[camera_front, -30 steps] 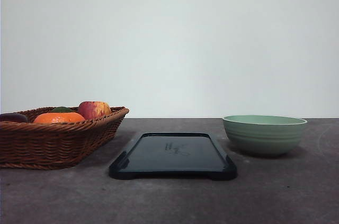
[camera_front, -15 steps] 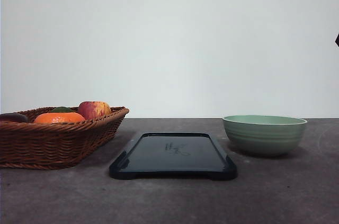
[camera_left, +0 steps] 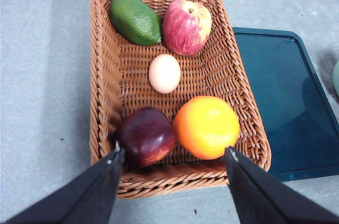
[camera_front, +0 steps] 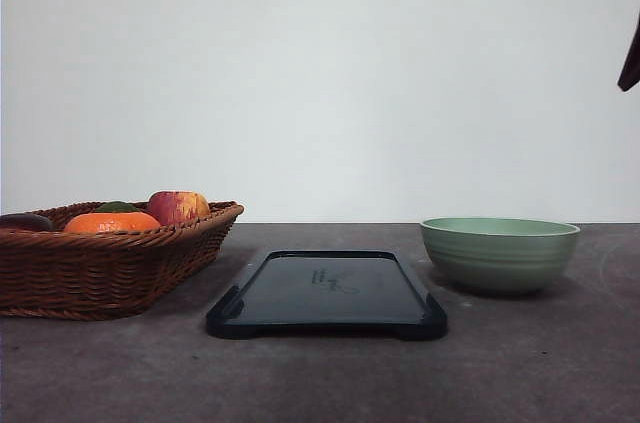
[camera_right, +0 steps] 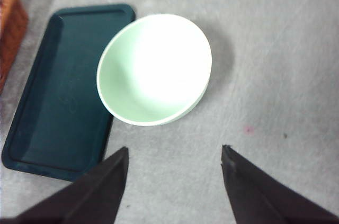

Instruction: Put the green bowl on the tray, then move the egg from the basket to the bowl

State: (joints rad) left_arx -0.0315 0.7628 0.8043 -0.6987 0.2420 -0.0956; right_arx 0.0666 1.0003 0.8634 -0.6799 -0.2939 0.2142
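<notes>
The right pincer (camera_right: 174, 161) hangs spread and empty above the grey surface (camera_right: 275, 75), its dark fingers (camera_right: 100, 187) framing the green bowl (camera_right: 154, 68), which stands on the surface just beside the tray (camera_right: 58, 91), toward the right edge. The left pincer (camera_left: 174, 156) is likewise spread, holding nothing, over the basket (camera_left: 106, 102) near the left edge; inside, the egg (camera_left: 164, 73) lies among an apple (camera_left: 186, 26), an orange (camera_left: 206, 127), a green fruit (camera_left: 134, 18) and a dark red fruit (camera_left: 145, 136).

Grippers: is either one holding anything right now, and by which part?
Nothing is held. The left gripper is open above the basket; the right gripper is open above the table near the green bowl.
</notes>
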